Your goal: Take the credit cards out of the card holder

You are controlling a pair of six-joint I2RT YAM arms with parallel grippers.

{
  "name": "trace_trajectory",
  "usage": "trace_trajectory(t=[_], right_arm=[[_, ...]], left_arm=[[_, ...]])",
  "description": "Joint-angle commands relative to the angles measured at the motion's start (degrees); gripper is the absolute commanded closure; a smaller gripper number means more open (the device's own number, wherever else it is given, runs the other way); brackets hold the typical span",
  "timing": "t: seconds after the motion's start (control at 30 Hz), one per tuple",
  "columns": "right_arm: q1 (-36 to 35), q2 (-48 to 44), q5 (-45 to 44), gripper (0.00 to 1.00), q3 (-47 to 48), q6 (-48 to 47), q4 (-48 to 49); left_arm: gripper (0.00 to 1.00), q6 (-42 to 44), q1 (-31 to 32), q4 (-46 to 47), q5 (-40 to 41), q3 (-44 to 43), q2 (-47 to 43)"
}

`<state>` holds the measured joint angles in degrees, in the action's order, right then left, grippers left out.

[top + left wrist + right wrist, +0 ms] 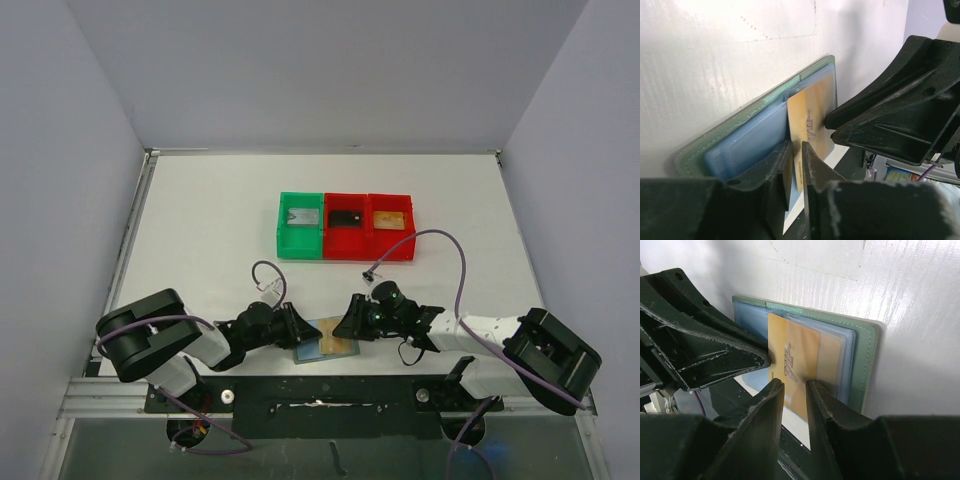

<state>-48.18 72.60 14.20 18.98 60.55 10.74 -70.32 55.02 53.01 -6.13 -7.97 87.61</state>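
Jutting lengthwise from card holder (pixel 865 365) — credit card (pixel 800 360); left claw (pixel 796 147), right claw (pixel 795 385) both near-closed, hold unclear.

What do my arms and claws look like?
The left arm and right arm are black with white links and looping purple cables. The left claw and right claw are matte black wedges with scuffed pale edges. The right wrist shows green lights.

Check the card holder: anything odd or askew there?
One thing: a gold card juts partly out of its clear sleeve in the open card holder rather than sitting fully inside. No damage or spill visible.
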Motion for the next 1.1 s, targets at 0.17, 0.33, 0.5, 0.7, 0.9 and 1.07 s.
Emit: trace_trajectory(t=[0.17, 0.33, 0.5, 0.7, 0.9, 1.07], right_arm=[[-0.6, 1.4, -2.7, 0.73, -2.3, -0.5, -3.8], [-0.4, -0.5, -4.2, 0.72, -0.4, -1.8, -7.2], [0.5, -2.2, -4.6, 0.71, 1.8, -3.6, -9.9], [0.6, -0.9, -3.1, 0.71, 4.0, -5.0, -10.5], [0.6, 0.2, -4.1, 0.69, 4.1, -4.4, -11.4], [0.3, 1.8, -2.7, 0.71, 2.8, -3.3, -9.0]], left_arm=[[1.0, -1.4, 1.1, 8.7, -5.7, -1.8, 2.8], [1.0, 0.0, 1.1, 2.3, -3.9, -1.7, -1.1], [1.0, 2.9, 1.0, -9.2, -1.9, -2.4, -7.4], [1.0, 5.1, 0.7, -15.5, -1.3, -3.3, -11.0], [1.0, 4.6, 0.7, -13.2, -1.8, -3.1, -9.9], [0.82, 2.0, 0.7, -7.6, -1.7, -1.9, -8.2]])
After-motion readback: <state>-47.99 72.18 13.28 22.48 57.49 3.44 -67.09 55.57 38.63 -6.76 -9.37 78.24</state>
